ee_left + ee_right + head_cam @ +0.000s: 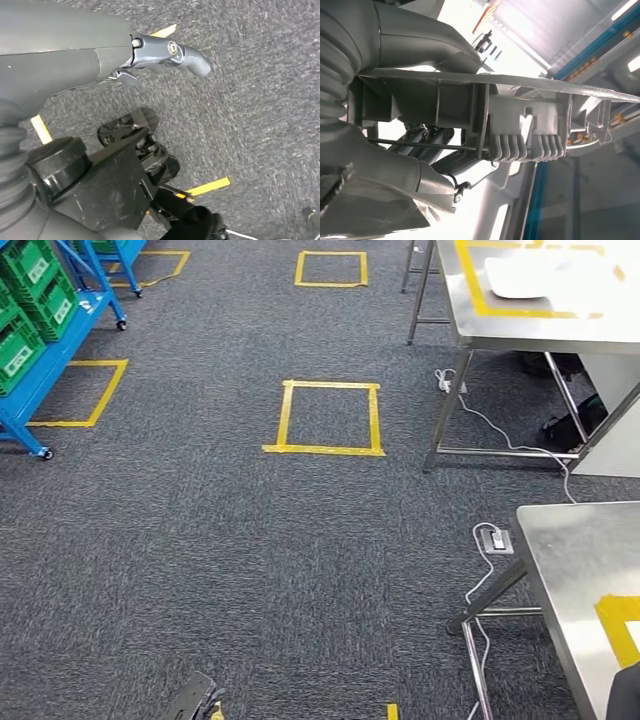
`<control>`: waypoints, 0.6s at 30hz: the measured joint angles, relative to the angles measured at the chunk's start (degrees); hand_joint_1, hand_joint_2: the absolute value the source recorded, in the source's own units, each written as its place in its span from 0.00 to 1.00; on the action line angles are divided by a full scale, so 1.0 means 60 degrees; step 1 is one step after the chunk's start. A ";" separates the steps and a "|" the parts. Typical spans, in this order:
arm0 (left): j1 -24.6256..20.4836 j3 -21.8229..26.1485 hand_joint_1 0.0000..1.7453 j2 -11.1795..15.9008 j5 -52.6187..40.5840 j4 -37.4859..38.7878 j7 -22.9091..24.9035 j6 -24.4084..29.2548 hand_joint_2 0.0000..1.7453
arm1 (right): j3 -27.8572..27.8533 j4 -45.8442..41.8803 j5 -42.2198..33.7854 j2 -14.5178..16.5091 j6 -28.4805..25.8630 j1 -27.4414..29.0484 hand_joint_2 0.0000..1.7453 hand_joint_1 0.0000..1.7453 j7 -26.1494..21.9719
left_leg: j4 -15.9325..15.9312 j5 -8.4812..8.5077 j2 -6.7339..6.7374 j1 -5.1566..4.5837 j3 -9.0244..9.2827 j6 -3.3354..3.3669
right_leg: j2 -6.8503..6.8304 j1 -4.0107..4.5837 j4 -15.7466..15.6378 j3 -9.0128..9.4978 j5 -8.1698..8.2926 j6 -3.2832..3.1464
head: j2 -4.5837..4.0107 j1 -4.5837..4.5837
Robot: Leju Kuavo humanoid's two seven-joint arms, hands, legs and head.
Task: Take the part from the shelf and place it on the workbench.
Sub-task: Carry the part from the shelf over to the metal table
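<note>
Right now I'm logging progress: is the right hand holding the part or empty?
Holding it. In the right wrist view the grey ribbed part lies across the right hand, thumb above and fingers beneath it.

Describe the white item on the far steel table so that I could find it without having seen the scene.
Start at the far steel table at the head view's upper right. Inside its yellow tape outline lies a flat white item. It is overexposed, so detail is lost. The nearer steel table has tape too, with a white area inside it.
</note>
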 joint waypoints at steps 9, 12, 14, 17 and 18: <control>-0.0044 0.0016 0.00 0.0026 0.0004 0.0000 -0.0024 0.0079 1.00 | -0.0047 0.0024 -0.0057 0.0003 0.0000 0.0007 1.00 1.00 -0.0037 | 0.0536 -0.0432 0.0140 -0.0006 -0.0129 -0.0412 | -0.0135 0.0017 -0.2138 0.1175 0.0730 -0.0438 | 0.0000 -0.0043; -0.0014 0.0024 0.00 0.0028 0.0004 0.0000 -0.0032 0.0079 1.00 | -0.0068 0.0026 -0.0054 0.0004 0.0000 0.0002 1.00 1.00 -0.0044 | 0.2281 -0.1417 -0.0237 0.0020 -0.0867 -0.0479 | 0.0042 0.0015 -0.2144 0.1119 0.0772 -0.0550 | 0.0000 -0.0065; 0.0019 0.0025 0.00 0.0030 0.0004 0.0000 -0.0034 0.0079 1.00 | -0.0080 0.0027 -0.0061 0.0004 0.0000 0.0003 1.00 1.00 -0.0048 | 0.3074 -0.1609 -0.0272 0.0019 -0.1215 -0.0457 | 0.0214 0.0032 -0.2139 0.1089 0.0793 -0.0575 | 0.0000 -0.0063; 0.0026 0.0030 0.00 0.0038 0.0013 0.0000 -0.0047 0.0079 1.00 | -0.0098 0.0027 -0.0088 0.0004 0.0000 0.0006 1.00 1.00 -0.0066 | 0.1710 -0.0657 -0.0486 0.0013 -0.0568 -0.0310 | 0.0502 0.0046 -0.2138 0.1112 0.0816 -0.0559 | 0.0000 -0.0063; 0.0027 0.0038 0.00 0.0055 0.0017 0.0000 -0.0056 0.0078 1.00 | -0.0102 0.0028 -0.0099 0.0004 0.0000 0.0001 1.00 1.00 -0.0076 | 0.1074 -0.0377 -0.0688 0.0011 -0.0281 -0.0235 | 0.0587 0.0056 -0.2128 0.1107 0.0829 -0.0534 | 0.0000 -0.0056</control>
